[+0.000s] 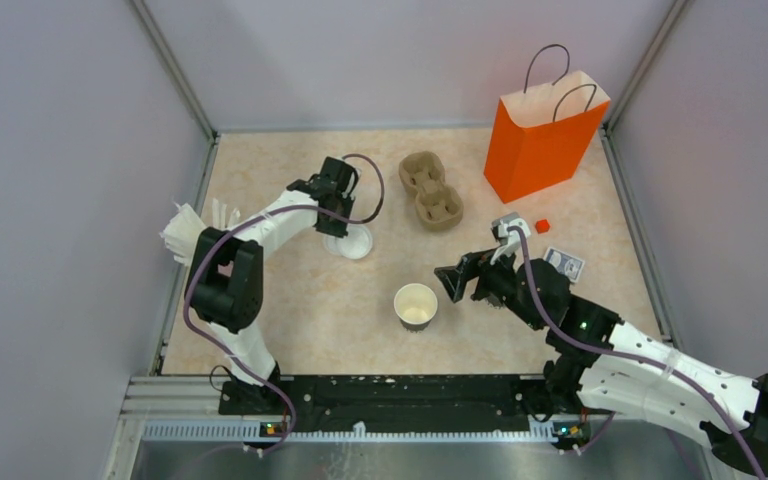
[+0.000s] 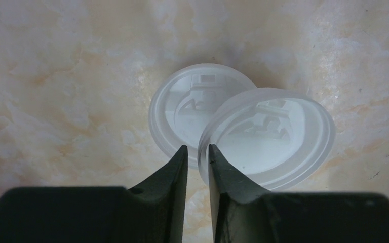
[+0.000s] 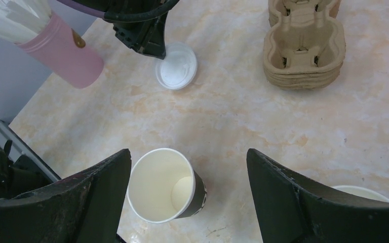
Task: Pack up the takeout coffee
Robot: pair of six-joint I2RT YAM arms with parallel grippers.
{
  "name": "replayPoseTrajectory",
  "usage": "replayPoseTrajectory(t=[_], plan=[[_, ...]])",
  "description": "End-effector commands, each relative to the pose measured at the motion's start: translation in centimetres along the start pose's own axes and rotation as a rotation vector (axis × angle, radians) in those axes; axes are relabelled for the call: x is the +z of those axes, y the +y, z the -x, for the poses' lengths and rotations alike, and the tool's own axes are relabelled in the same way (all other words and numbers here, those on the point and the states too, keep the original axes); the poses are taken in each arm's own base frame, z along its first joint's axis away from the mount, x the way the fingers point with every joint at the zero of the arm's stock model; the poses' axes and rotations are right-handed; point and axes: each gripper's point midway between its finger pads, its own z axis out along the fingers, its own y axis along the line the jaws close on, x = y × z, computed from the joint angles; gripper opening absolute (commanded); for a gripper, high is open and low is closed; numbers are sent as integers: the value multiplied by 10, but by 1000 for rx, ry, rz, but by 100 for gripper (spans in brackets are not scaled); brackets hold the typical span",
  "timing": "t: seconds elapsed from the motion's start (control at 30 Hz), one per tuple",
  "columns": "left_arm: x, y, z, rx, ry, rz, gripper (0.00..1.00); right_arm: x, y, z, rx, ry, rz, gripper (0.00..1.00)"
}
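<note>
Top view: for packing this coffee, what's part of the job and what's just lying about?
Job:
- open paper cup
- white lid with the left gripper closing on its rim
- pulp cup tray
- orange bag

Lying about:
- second lid on the table
- pink holder
- small orange piece

The overhead camera looked down over the whole marbled beige tabletop [image 1: 340, 320] from behind the arms. The left wrist camera hovered close over translucent white round plastic lids [image 2: 268, 136], which the right wrist camera viewed from farther off [image 3: 176, 66].
</note>
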Motion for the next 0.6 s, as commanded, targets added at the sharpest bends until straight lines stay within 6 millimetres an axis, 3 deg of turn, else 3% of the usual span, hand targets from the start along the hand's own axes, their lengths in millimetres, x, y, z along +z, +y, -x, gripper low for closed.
replayPoseTrajectory(t=[0.0,0.17,0.37,0.57], plan=[[4,3,7,-3,-24,10,24,-3,4,12,13,-36,9,82],[-1,5,13,-4,-46,19,1,-4,2,11,8,-35,4,82],[-12,14,24,-17,-66,49,0,-4,2,11,9,-35,1,82],[-16,36,25,-47,-51,117,0,-4,1,9,7,-32,0,82]])
